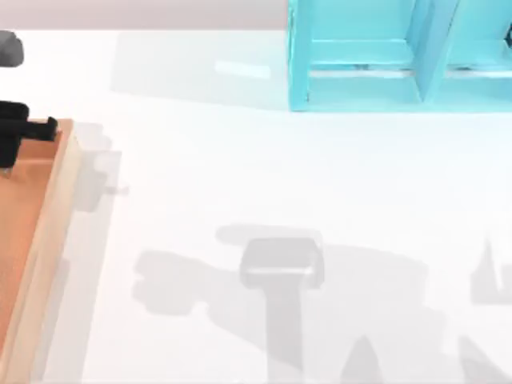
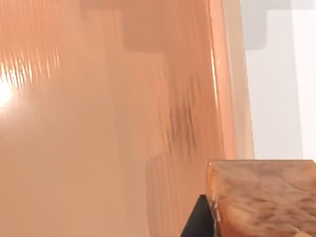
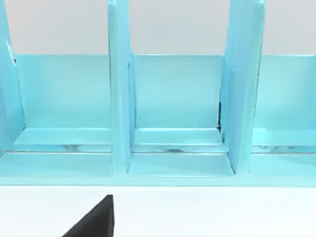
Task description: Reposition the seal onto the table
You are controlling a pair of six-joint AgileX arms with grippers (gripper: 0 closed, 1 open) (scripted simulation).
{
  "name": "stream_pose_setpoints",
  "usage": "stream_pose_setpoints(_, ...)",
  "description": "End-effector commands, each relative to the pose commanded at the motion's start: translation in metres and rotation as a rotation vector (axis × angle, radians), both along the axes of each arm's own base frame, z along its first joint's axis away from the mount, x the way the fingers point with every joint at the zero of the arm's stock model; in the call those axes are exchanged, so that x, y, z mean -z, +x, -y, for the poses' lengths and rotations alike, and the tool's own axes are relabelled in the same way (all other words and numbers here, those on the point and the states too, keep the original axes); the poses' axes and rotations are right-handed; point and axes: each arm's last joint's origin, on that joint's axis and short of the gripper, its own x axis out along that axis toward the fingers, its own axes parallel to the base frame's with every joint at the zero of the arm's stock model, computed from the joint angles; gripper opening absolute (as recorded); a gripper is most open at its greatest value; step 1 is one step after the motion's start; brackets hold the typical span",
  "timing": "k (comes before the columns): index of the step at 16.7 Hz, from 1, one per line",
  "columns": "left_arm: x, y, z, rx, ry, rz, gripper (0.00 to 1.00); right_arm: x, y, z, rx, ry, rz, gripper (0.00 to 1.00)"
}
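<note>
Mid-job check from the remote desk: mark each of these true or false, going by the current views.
1. The left gripper is over the wooden tray. True.
2. The seal sits on the white table. False: it is close at the left gripper, over the tray.
3. The turquoise shelf stands at the table's far right. True.
4. The tray lies on the table's right side. False: it lies at the left edge.
5. The right wrist camera faces the tray. False: it faces the shelf.
</note>
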Motion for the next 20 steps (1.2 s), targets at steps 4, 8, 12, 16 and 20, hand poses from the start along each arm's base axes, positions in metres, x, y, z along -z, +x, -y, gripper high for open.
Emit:
stream_pose_setpoints(4,-0.003,-0.017,0.035,-0.031,-0.024,-0.201,0.00,0.000,0.000,0.000,0.000,0.000,0.000,1.00)
stream_pose_setpoints(8,0.000,-0.018,0.037,-0.118,-0.018,-0.317,0.00,0.000,0.000,0.000,0.000,0.000,0.000,1.00)
stream_pose_setpoints(12,-0.001,-0.018,0.037,-0.119,-0.018,-0.313,0.00,0.000,0.000,0.000,0.000,0.000,0.000,1.00)
stream_pose_setpoints(16,0.001,-0.002,0.062,-0.118,-0.028,-0.288,0.00,0.000,0.000,0.000,0.000,0.000,0.000,1.00)
stream_pose_setpoints(20,0.035,0.033,0.135,-0.118,-0.020,-0.314,0.00,0.000,0.000,0.000,0.000,0.000,0.000,1.00)
